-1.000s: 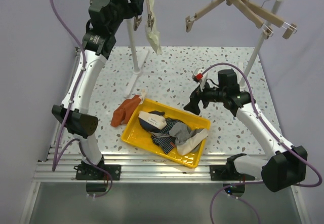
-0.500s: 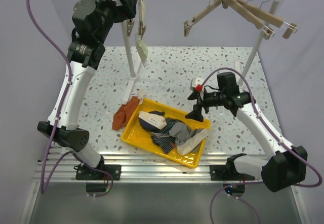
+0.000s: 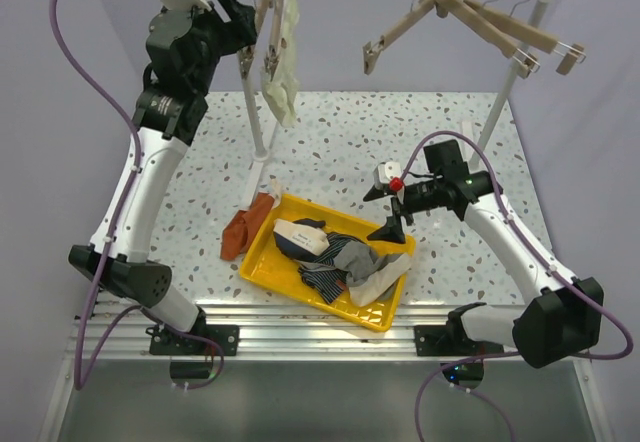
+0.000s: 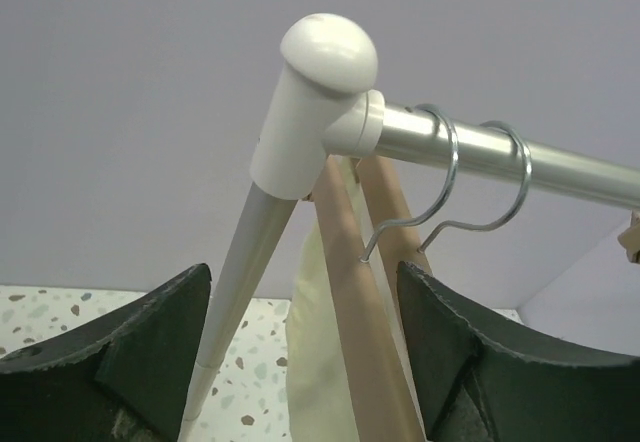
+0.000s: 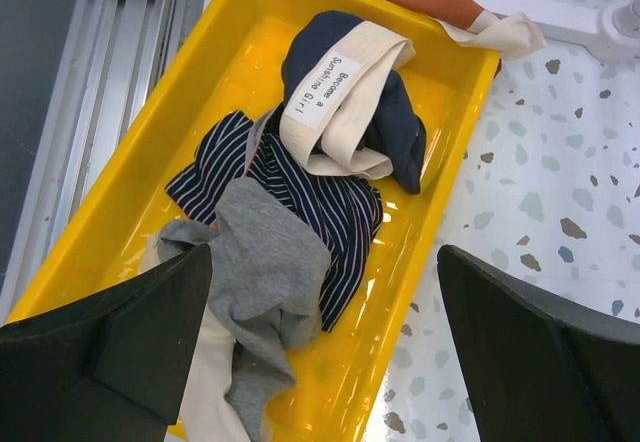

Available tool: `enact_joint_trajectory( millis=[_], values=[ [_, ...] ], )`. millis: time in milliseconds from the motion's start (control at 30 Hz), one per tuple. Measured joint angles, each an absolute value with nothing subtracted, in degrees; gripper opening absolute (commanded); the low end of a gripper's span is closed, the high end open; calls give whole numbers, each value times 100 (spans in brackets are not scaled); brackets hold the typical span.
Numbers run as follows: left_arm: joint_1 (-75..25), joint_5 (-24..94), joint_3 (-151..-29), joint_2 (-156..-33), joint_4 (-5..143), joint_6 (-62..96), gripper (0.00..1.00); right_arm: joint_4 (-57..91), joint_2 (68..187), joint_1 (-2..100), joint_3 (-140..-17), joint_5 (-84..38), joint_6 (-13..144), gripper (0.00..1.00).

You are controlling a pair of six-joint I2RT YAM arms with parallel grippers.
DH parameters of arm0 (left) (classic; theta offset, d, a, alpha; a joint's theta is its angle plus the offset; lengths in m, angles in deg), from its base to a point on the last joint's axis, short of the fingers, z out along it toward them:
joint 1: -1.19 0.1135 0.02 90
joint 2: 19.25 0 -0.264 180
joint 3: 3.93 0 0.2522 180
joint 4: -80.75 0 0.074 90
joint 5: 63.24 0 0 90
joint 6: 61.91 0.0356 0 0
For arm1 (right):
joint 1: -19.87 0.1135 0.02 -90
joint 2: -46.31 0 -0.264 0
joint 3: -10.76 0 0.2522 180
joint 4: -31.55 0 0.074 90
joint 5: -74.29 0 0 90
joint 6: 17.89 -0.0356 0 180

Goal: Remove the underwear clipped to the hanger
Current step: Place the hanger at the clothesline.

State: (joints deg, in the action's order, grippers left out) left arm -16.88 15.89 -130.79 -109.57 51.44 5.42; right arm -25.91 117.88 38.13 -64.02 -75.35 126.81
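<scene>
- My left claw [image 4: 305,362] hangs wide by the rail's [image 4: 520,162] rounded white end cap, gripping nothing.
- A smooth wooden hanger [image 4: 375,362] sits between its fingers; soft cream underwear [image 3: 283,62] is clipped there.
- My right claw [image 5: 325,347] gapes wide above the glossy yellow tray [image 5: 455,177], empty.
- Navy briefs [image 5: 370,92], striped briefs [image 5: 300,192] and grey briefs [image 5: 265,272] lie crumpled inside; orange briefs [image 3: 243,224] lie on the speckled surface [image 3: 330,152] beside the tray.

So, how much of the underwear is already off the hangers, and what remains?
Mostly done: navy, striped and grey briefs lie in the yellow tray, and an orange-red pair lies on the table beside it. The right-hand hangers look bare. In hand: the open left gripper is up at the rail by the cream pair, which hangs on its hanger. The open right gripper holds nothing.
</scene>
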Motion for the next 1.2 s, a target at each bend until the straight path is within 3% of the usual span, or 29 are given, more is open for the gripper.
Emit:
enact_joint_trajectory(
  millis=[333, 467, 833, 1200],
  values=[
    [-1688, 1447, -13081, -11302, 5415, 266, 65, -2587, 11652, 3811, -6321, -7537, 12569, 98],
    [-1688, 1471, -13074, -11320, 5601, 153, 70, -2580, 11587, 3811, -6253, -7539, 12528, 99],
    [-1627, 1530, -12454, -10957, 6532, -435, 70, -2506, 11587, 3811, -6177, -7541, 12436, 99],
    [-1259, 2120, -11098, -9600, 7325, -337, 82, -2519, 11587, 3811, -6177, -7541, 12451, 99]
  ],
)
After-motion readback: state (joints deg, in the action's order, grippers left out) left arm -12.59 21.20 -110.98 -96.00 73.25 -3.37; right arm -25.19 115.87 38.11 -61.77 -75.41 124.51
